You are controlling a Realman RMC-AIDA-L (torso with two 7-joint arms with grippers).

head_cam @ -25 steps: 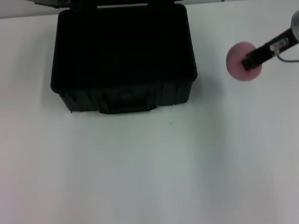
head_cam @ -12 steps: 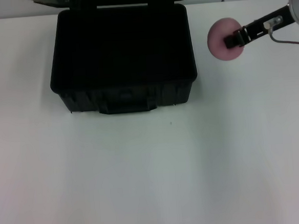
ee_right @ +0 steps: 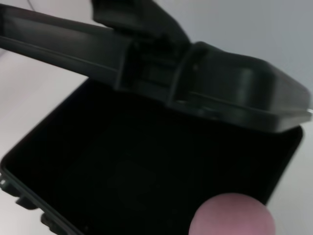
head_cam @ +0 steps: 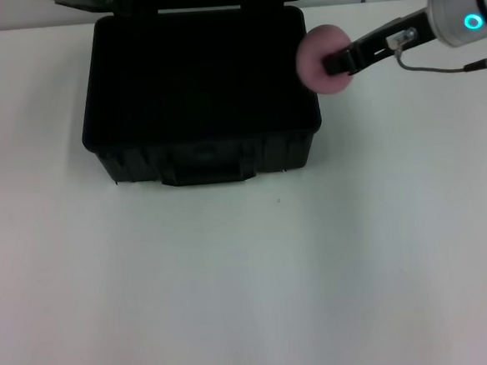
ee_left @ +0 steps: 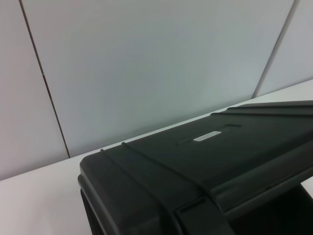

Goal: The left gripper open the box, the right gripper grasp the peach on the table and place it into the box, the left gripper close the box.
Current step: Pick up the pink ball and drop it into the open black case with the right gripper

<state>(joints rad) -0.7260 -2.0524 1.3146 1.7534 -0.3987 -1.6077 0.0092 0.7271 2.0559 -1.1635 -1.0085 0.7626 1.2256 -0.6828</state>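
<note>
One round matte peach, ribbed box.

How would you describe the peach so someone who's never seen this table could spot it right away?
Find the big open black box on the white table. At its right rim, the right gripper holds the peach in the air. It is the only pink, round thing in sight.

No readable text anywhere; the box shows only a small pale label on its lid, blank from here.
</note>
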